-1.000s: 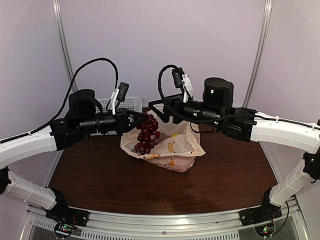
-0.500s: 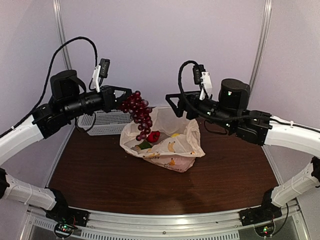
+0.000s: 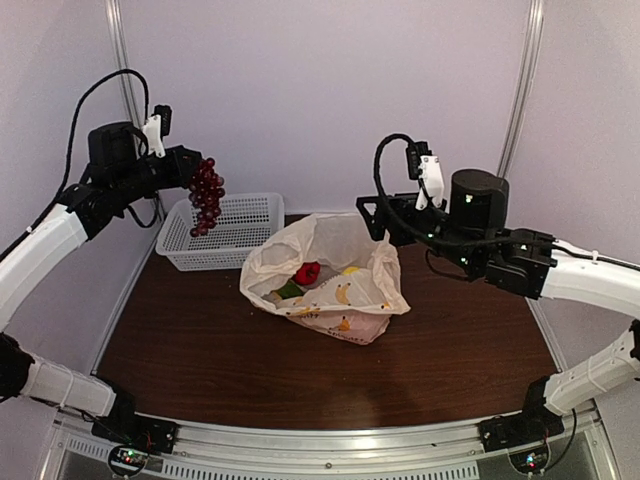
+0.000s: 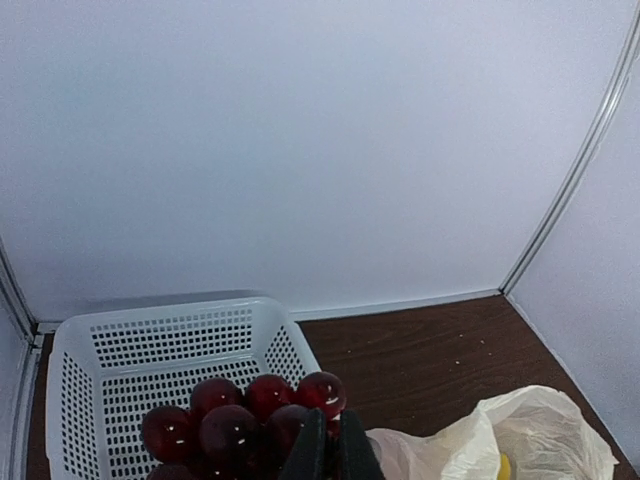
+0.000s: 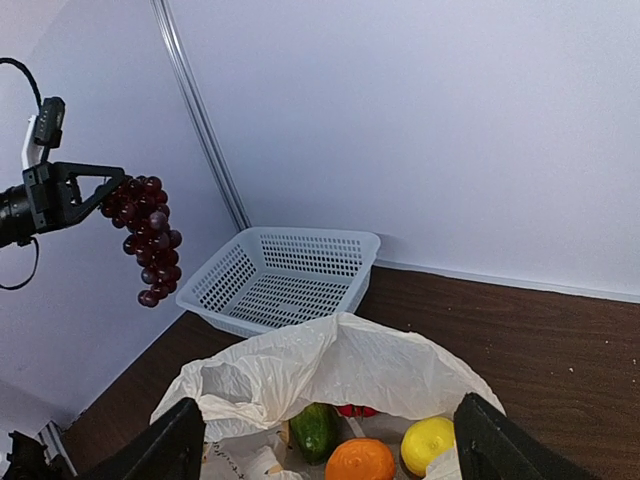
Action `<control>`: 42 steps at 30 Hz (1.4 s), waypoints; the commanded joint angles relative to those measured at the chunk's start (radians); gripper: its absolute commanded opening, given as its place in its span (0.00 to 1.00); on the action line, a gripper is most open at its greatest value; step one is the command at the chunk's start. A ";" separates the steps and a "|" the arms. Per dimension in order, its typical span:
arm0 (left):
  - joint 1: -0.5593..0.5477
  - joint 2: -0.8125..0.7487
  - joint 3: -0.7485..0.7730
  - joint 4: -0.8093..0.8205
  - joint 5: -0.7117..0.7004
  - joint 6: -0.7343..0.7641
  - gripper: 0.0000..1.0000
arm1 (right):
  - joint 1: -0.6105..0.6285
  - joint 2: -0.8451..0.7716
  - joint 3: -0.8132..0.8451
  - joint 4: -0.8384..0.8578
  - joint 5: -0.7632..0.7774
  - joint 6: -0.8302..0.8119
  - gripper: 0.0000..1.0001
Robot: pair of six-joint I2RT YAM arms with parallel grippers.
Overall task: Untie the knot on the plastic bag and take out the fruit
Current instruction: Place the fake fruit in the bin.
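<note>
Up above the far left of the table (image 3: 200,370), the left hand (image 3: 192,165) is pinched tight on the stem of a bunch of dark red grapes (image 3: 205,195), which dangles freely beneath its fingers. Under and just behind that hand sits a white slotted basket (image 3: 245,225). From where I stand the bunch seems to hang over the basket's near side and not in it, though I cannot be sure of the depth. The right hand (image 5: 328,400) is spread wide with nothing in it, hovering above the far edge of the plastic bag (image 3: 340,300). Directly below its fingers the bag's mouth gapes open and slack. No tied neck shows anywhere, so I take the knot to be undone. I judge the job still early: the untying is finished and the grapes are out. The rest of the fruit lies in the bag under the right hand: a red one (image 3: 307,272), a green one (image 5: 315,428), an orange one (image 5: 360,460) and a yellow one (image 5: 427,443). Each of those has yet to be lifted out. A loose fold of film droops across the opening between the right hand and the fruit, and it could catch a finger reaching down. Otherwise nothing stands between either hand and the basket.
</note>
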 commanded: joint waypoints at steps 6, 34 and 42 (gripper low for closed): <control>0.163 0.201 0.016 0.116 -0.002 0.059 0.00 | -0.007 -0.043 -0.059 -0.038 0.028 0.036 0.87; 0.294 0.565 -0.016 0.187 0.073 0.034 0.00 | -0.008 -0.030 -0.083 -0.033 0.016 0.076 0.87; 0.295 0.563 -0.055 0.143 0.032 0.031 0.11 | -0.008 -0.039 -0.091 -0.033 0.017 0.078 0.87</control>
